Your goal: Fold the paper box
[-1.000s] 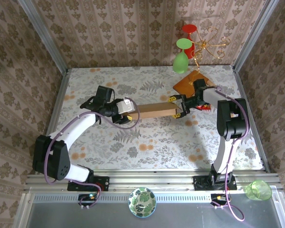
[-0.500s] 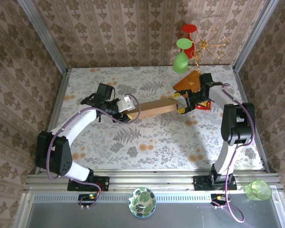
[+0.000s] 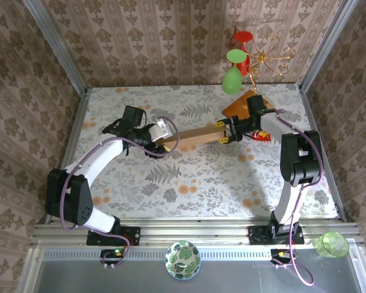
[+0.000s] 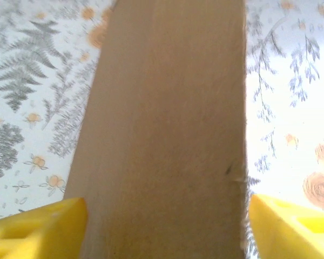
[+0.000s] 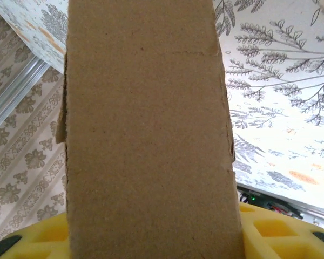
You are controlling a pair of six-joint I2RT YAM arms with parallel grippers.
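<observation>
While the box (image 3: 192,137) hangs as a long, narrow, light-brown slab just left of the board (image 3: 244,105), it slants, with the end nearest the board sitting a little further back. The right gripper (image 3: 227,133) is at that end, close to the board's near corner. The left gripper (image 3: 160,139) is at the end far from the board.

From the left wrist, yellow fingers (image 4: 38,226) stand on either side of the cardboard, flush with its long edges. Whether they press on it or merely flank it, I cannot tell. From the right wrist, the cardboard rises from between yellow fingers (image 5: 38,237) and covers the gap between them, so I cannot tell there either.

The step in hand looks like steadying the part-folded box from both ends so its walls can be squared up. To do that well, each pair of fingers should seat fully on flat cardboard, not on a loose flap, before either arm moves. Both ends should then travel together, because a pull from one side would likely twist the slab or spring a crease. Lowering it onto the table (image 3: 201,177), well away from the board, would give the creases something firm to press against.
</observation>
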